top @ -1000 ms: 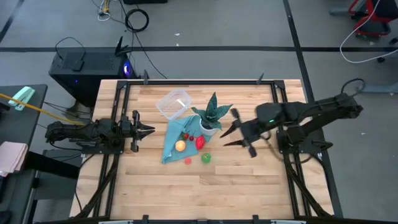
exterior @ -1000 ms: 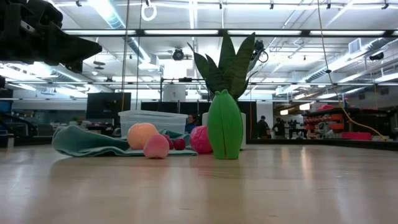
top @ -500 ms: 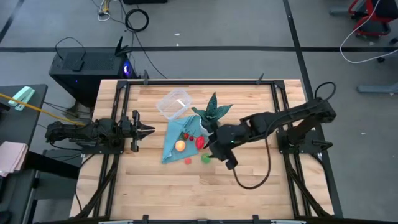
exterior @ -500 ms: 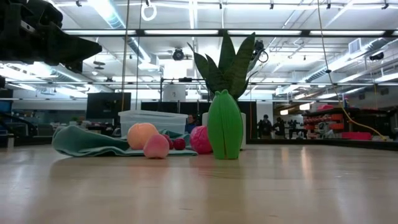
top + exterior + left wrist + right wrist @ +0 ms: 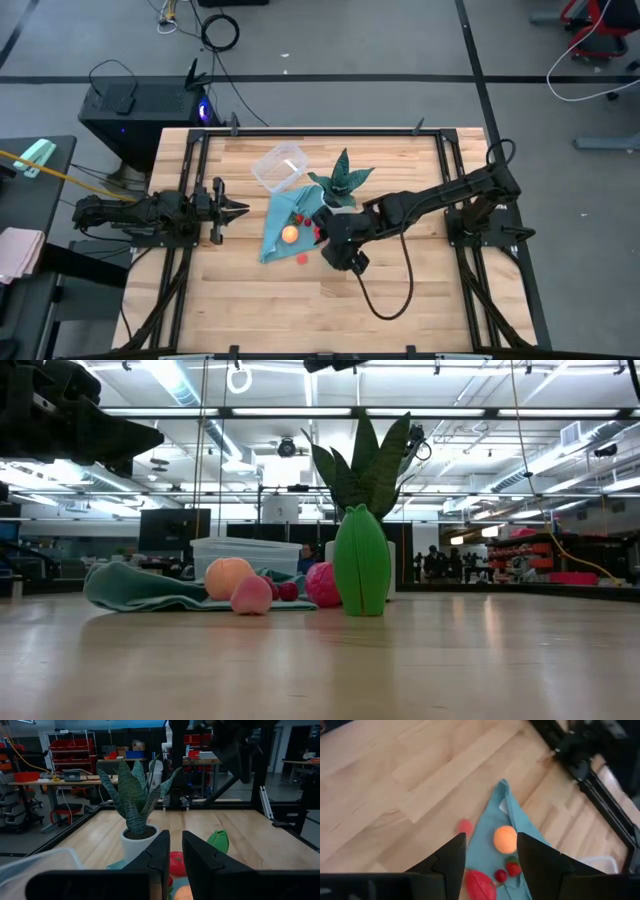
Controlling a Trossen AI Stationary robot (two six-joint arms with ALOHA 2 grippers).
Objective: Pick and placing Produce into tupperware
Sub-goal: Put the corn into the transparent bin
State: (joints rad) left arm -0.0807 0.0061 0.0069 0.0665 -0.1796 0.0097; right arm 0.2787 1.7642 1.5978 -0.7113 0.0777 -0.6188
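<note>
The produce lies on and beside a teal cloth [image 5: 277,222]: an orange round one [image 5: 505,839], a larger red one [image 5: 479,885], a tiny pinkish-red one [image 5: 302,258] on the bare wood, and small red pieces [image 5: 512,868]. A green one [image 5: 218,841] stands upright on the table; in the high view my right arm hides it. The clear tupperware [image 5: 278,167] sits beyond the cloth's far end. My right gripper [image 5: 491,840] hovers open above the produce, tipped down, with nothing between its fingers. My left gripper [image 5: 240,208] waits slightly open at the table's left.
A spiky plant in a white pot [image 5: 340,187] stands just right of the cloth, close to my right arm. Black frame rails run along the table's edges [image 5: 452,180]. Bare wood [image 5: 400,300] lies toward the near edge.
My right gripper has swung from the table's right side toward the left and the near edge, sinking and tipping downward, and now hangs over the produce. The produce, cloth and tupperware have stayed put.
</note>
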